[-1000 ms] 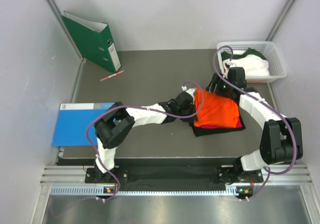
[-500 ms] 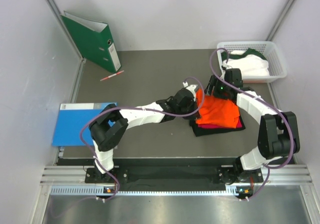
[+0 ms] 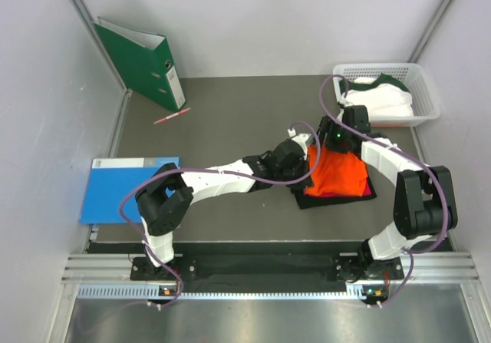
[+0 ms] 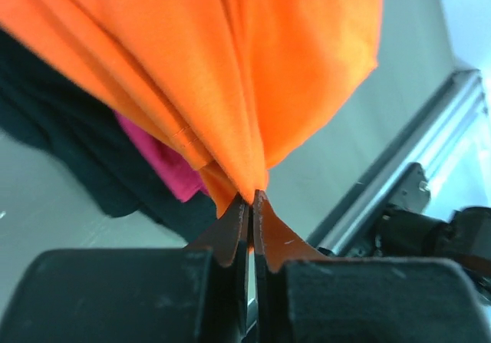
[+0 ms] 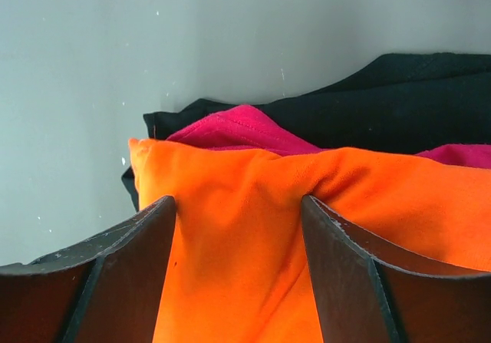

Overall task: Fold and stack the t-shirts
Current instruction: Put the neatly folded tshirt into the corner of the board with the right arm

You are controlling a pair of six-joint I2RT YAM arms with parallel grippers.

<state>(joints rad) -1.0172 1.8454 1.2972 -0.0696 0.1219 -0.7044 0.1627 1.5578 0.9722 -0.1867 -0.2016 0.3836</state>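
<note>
Two arms meet at centre right. We see the left fingers (image 4: 239,232) clenched on the orange t-shirt (image 4: 253,67), bunching its edge to fold it; the right fingers (image 5: 130,258), spread, straddle it above the pink t-shirt (image 5: 230,124) and black t-shirt (image 5: 399,90). Upper right, the white t-shirt (image 3: 380,101) lies in the basket (image 3: 426,90).

Grey table (image 3: 230,120): green binder (image 3: 142,63) upright far-left, red pen (image 3: 171,116) nr it, blue folder (image 3: 123,189) at left edge, white basket (image 3: 426,97) far-right, black t-shirt (image 3: 335,199) centre-right

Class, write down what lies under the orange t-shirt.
A magenta t-shirt lies under the orange t-shirt, with a black t-shirt beneath that. Only their edges show; the rest is covered.
</note>
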